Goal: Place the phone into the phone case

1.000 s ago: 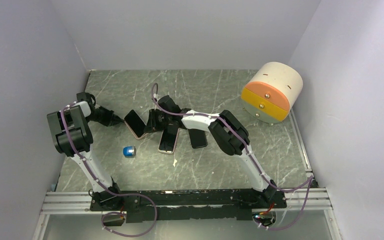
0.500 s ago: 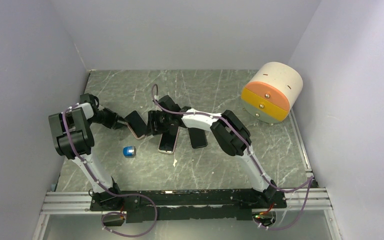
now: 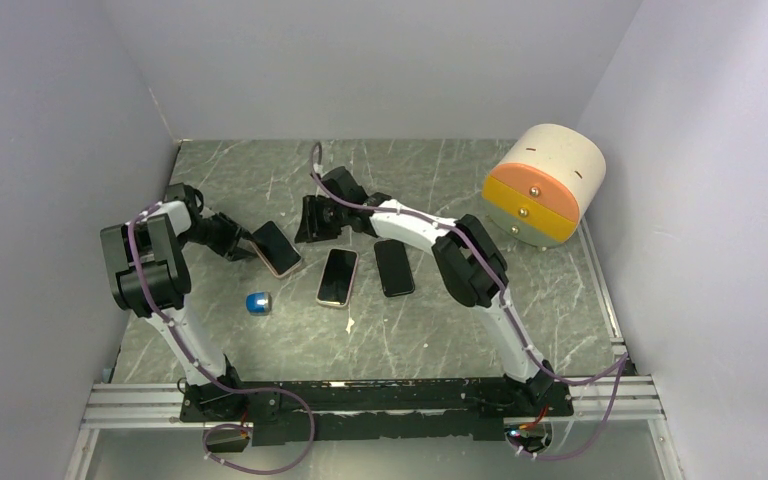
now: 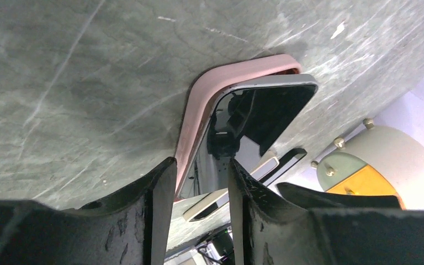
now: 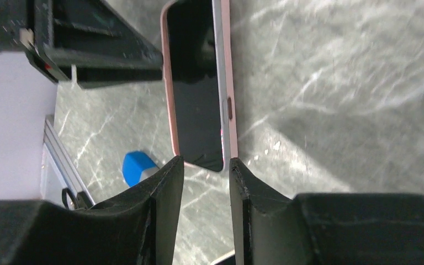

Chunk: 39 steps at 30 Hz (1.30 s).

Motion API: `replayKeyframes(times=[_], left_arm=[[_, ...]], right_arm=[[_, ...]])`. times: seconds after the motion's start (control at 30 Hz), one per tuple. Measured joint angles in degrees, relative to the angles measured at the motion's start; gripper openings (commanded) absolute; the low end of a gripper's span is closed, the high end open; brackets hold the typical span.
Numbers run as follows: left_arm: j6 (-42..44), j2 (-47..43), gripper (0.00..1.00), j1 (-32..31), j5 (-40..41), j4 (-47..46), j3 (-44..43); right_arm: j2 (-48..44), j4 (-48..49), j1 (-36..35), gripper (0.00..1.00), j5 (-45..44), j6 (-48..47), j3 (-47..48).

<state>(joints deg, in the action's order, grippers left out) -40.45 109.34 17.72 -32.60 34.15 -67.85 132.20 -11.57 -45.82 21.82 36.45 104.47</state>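
A dark-screened phone (image 3: 276, 246) lies in a pink phone case (image 4: 207, 91) on the marble floor, left of centre. In the left wrist view the phone (image 4: 259, 107) sits tilted, its far edge above the case's rim. My left gripper (image 3: 243, 245) is at the case's left end, jaws open, with the near end of phone and case just beyond its tips (image 4: 201, 163). My right gripper (image 3: 307, 222) hovers at the phone's other end, open and holding nothing; the phone (image 5: 196, 88) and case (image 5: 227, 66) lie just past its tips (image 5: 206, 161).
Two more phones lie to the right, one light-rimmed (image 3: 338, 277) and one black (image 3: 394, 267). A small blue block (image 3: 258, 303) sits near the left arm. A cream drum with orange and yellow drawers (image 3: 543, 185) stands at the back right. Walls close in on three sides.
My right gripper has drawn back off the middle phones toward the rear. My left gripper has stayed at the pink case and opened. The cased phone has shifted slightly right.
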Motion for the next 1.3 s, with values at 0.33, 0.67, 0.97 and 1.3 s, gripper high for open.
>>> replayKeyframes(times=[0.33, 0.67, 0.97, 1.3], left_arm=[[1.92, 0.0, 0.45, -0.46, 2.54, 3.26, -0.66], [1.9, 1.31, 0.41, -1.25, 1.9, 2.86, -0.66], [1.9, 1.95, 0.37, -2.01, 1.53, 2.75, -0.76], [2.38, 2.05, 0.3, -2.12, 1.62, 3.3, -0.87]], right_arm=[[6.6, 1.75, 0.24, 0.32, 1.27, -2.51, 6.54], [10.19, 2.69, -0.04, 0.12, 4.33, -2.14, 8.41], [11.72, 3.04, -0.09, 0.2, 5.95, -1.97, 10.19], [13.03, 3.82, -0.59, 0.48, 6.86, -0.39, 11.19]])
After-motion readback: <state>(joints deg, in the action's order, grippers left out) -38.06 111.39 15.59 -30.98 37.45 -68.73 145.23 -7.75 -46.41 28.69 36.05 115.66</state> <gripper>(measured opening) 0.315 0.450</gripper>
